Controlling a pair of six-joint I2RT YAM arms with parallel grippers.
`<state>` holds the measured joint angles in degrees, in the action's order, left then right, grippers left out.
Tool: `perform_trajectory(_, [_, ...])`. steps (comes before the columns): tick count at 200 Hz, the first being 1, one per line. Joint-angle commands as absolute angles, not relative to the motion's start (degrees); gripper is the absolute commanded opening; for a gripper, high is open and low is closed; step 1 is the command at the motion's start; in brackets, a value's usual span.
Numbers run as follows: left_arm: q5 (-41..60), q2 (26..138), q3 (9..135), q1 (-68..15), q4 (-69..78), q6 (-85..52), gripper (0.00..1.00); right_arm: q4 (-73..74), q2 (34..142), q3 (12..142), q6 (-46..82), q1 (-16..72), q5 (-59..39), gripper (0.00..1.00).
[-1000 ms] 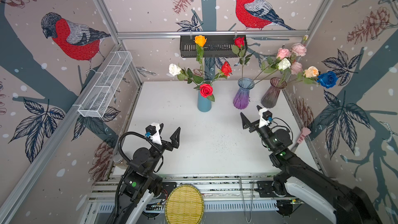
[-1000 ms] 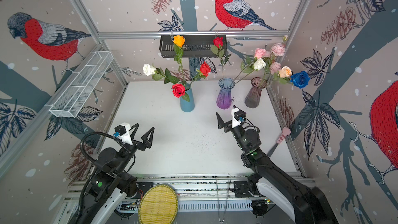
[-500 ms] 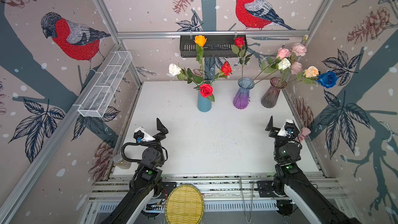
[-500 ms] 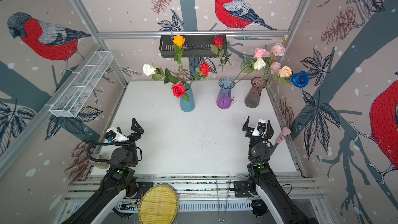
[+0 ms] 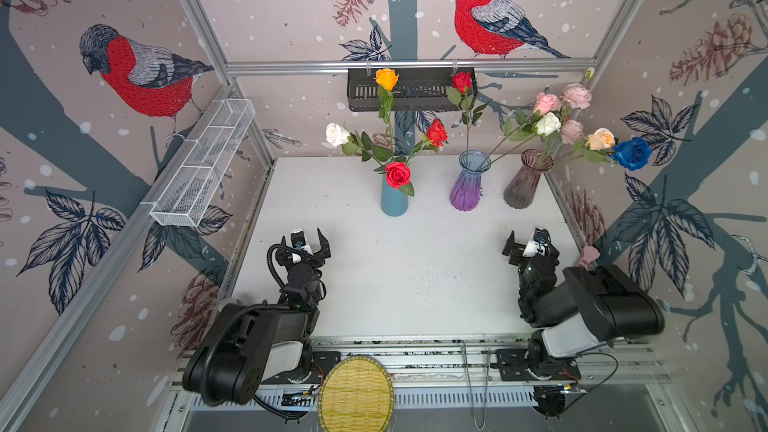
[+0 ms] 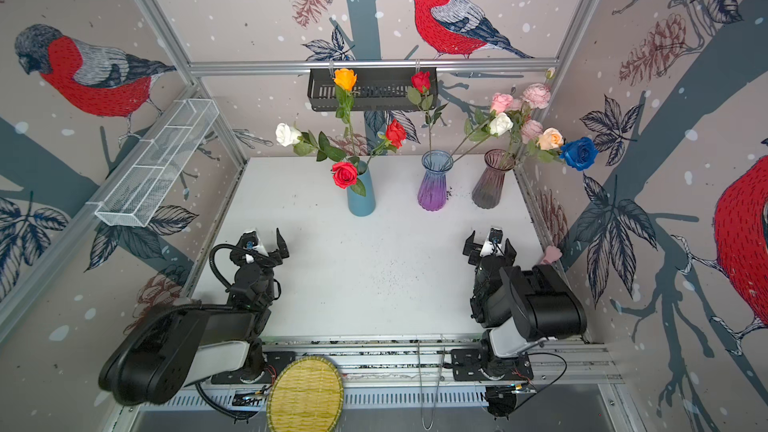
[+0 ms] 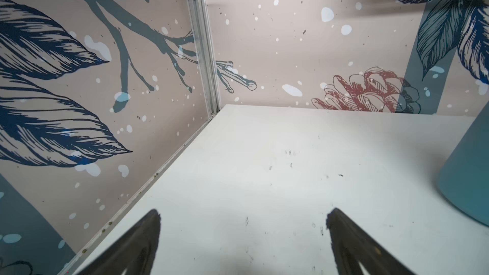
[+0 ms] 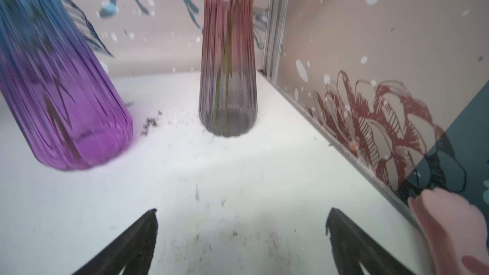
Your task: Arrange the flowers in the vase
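Flowers (image 5: 398,174) fill the three vases (image 5: 469,184); left gripper (image 5: 306,241) and right gripper (image 5: 530,241) gape empty; looks finished, bar one pink scrap (image 5: 588,255).

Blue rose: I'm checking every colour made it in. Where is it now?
In both top views the blue rose hangs at the far right, outermost bloom of the bunch in the smoky pink vase, just beyond the peach rose.

A ribbed blue-to-purple glass vase (image 8: 66,96) and a ribbed pink-to-grey glass vase (image 8: 229,75) holding green flower stems (image 8: 225,56) stand apart on the white table (image 8: 185,170), dark crumbs (image 8: 150,125) between them. The right gripper (image 8: 242,223) gapes empty.
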<state>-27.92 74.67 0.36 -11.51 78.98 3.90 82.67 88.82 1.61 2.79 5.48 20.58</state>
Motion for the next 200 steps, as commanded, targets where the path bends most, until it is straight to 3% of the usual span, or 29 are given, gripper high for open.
perform_trajectory(1, [-25.53, 80.39, 0.56, -10.54, 90.6, 3.31, 0.99, 78.71, 84.14, 6.89, 3.3, 5.09, 18.01, 1.0])
perform_trajectory(25, [-23.48, 93.91, 2.42, -8.01, 103.17, 3.12, 0.99, 73.75, 87.23, 11.86, 3.8, 0.15, 5.89, 0.99])
perform_trajectory(50, [-24.87, 89.18, 14.03, -6.74, 73.31, -0.4, 0.99, 70.23, 86.24, 12.83, 4.58, -0.61, 5.14, 0.99])
perform_trajectory(65, [-22.37, 90.25, 11.75, -4.65, 80.32, -1.12, 0.99, 70.0, 86.13, 12.91, 4.58, -0.62, 5.1, 0.99])
perform_trajectory(139, [-23.1, 89.96, 13.22, -5.1, 76.67, -1.46, 0.99, 69.68, 86.11, 13.05, 3.68, -0.05, 5.02, 0.99])
perform_trajectory(165, [-23.22, 90.07, 13.26, -5.12, 76.73, -1.43, 0.99, 71.8, 85.47, 11.67, 0.98, -0.49, -2.78, 0.99])
perform_trajectory(200, [-23.02, 90.11, 13.36, -5.01, 76.47, -1.41, 0.99, 71.43, 85.95, 11.95, 5.21, -2.99, -0.56, 0.99])
